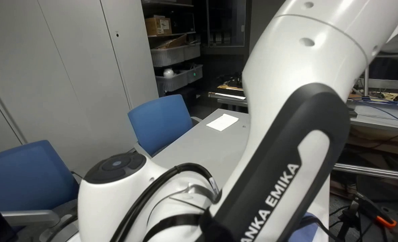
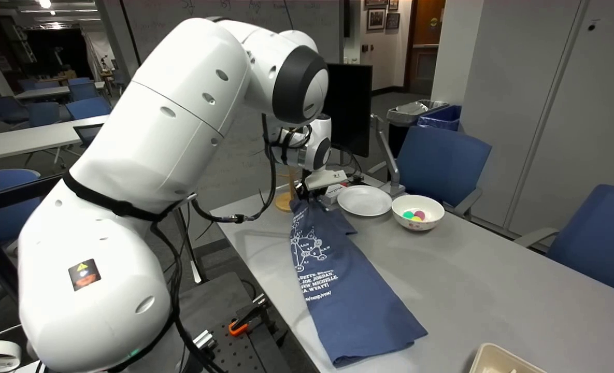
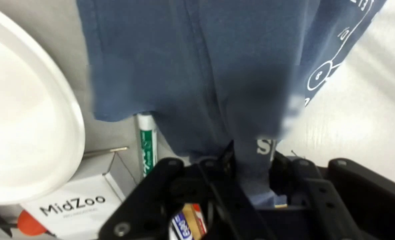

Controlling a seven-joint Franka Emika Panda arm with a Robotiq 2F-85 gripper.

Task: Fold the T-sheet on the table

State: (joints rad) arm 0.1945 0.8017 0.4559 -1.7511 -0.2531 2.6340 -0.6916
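The pincer (image 3: 253, 161) is clamped on a bunched end of the shirt (image 2: 351, 290); the rest spreads from there over the table (image 2: 493, 269). The plate (image 2: 365, 201) sits near the pincer, the bowl (image 2: 418, 225) farther off.

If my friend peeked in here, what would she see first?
Probably the big white robot arm, filling much of both exterior views. Then the blue T-shirt with white printing, lying along the grey table, one end gathered in the claw. After that, the bright green, yellow and pink things inside the white bowl, beside the plate.
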